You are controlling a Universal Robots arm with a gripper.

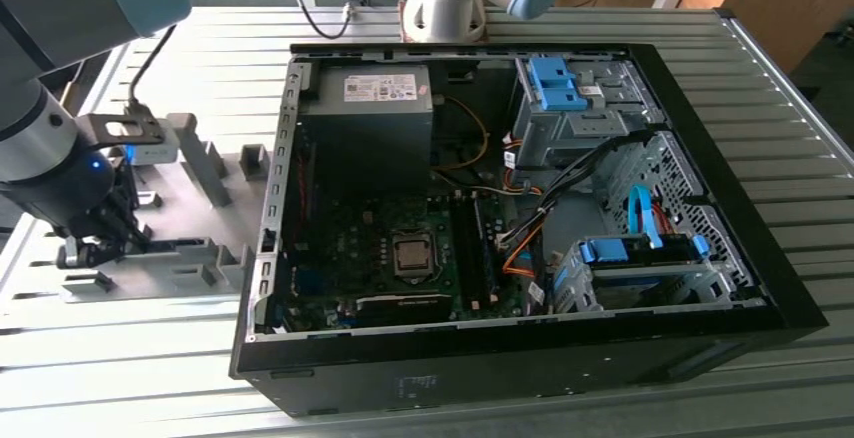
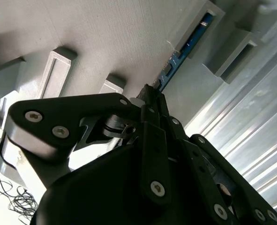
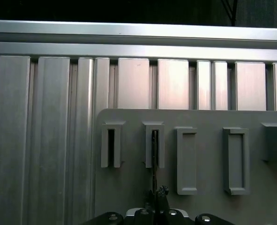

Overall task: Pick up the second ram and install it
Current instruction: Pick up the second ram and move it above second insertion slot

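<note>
Exterior view: the gripper (image 1: 96, 243) is down on the grey fixture (image 1: 171, 210), which lies beside the open case (image 1: 534, 373), on the exterior view's left.
Second wrist view: the gripper (image 2: 150, 93) is pinched on one end of the ram (image 2: 176, 57), which stands on edge in the fixture's (image 2: 105, 33) slots.
First wrist view: the ram (image 3: 154, 157), seen edge-on, runs from a fixture (image 3: 204, 117) slot to the closed gripper (image 3: 157, 194).

I see a ribbed table (image 1: 601, 33) of bright metal with a dull sheen, a matt grey plastic fixture plate (image 3: 124, 197), the gripper (image 2: 150, 93) in matt black, and the second ram (image 2: 175, 58), smooth blue-green circuit board.
</note>
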